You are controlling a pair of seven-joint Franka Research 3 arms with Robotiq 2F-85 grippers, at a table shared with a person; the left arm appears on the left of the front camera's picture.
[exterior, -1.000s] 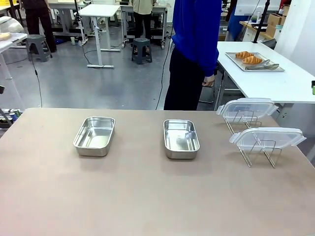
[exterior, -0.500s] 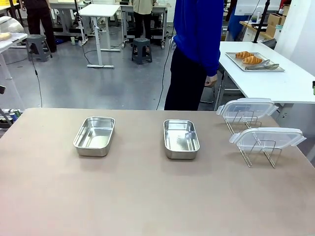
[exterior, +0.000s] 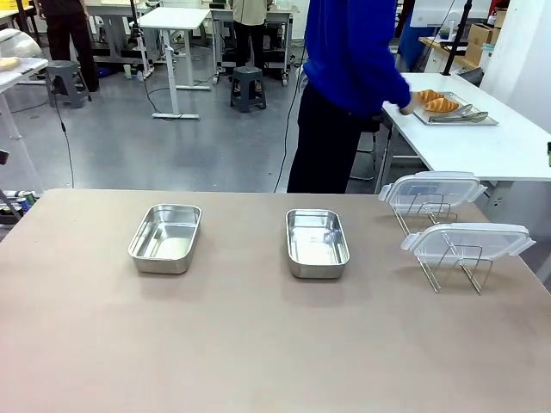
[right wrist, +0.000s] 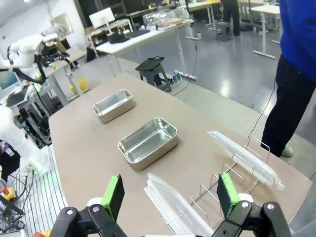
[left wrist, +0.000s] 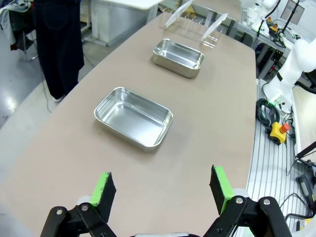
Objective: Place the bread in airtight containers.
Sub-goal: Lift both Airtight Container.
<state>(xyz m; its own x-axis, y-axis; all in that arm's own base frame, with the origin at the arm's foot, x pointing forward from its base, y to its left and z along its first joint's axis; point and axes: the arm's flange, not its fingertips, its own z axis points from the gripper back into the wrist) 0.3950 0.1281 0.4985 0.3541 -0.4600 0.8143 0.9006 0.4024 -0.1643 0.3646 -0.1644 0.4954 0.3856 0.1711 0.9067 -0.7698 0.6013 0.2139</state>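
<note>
Work table (exterior: 258, 370): broad beige top. In the front view 12 o'clock points across it to the far edge.
Person (exterior: 344, 86): in a blue top and dark trousers, standing beyond the table's 12 o'clock edge, one arm stretched toward 3 o'clock.
Side table (exterior: 516, 151): white, standing apart from the work table, out past its 2 o'clock corner.
Tray (exterior: 469, 120): flat grey metal sheet on the side table, carrying both pastries.
Wire rack (exterior: 456, 265): thin metal frame at 2 o'clock on the work table, propping up the far lid (exterior: 433, 188) and the near lid (exterior: 469, 239), both clear plastic with clips. Neither is on a box.
Left container (exterior: 165, 237): shallow shiny steel box with rounded corners, at 10 o'clock, open and empty.
Right container (exterior: 317, 243): matching steel box, at about 12 o'clock, open and empty.
Left gripper (left wrist: 163, 190): black with green pads, jaws spread wide, holding nothing, above bare tabletop short of the left container.
Right gripper (right wrist: 170, 197): jaws likewise spread and unloaded, above the rack end of the table.
Croissants: the front croissant (exterior: 442, 105) and the back croissant (exterior: 428, 95), golden-brown and ridged, lie side by side on the tray, well apart from both containers.
Hand (exterior: 405, 105): the person's, at the tray's 9 o'clock edge beside the croissants. It is motion-blurred, so whether it grips anything cannot be told.
Progress: judged at the very start, with no bread boxed. Both croissants remain to be moved, and both lids presumably to be fitted.
</note>
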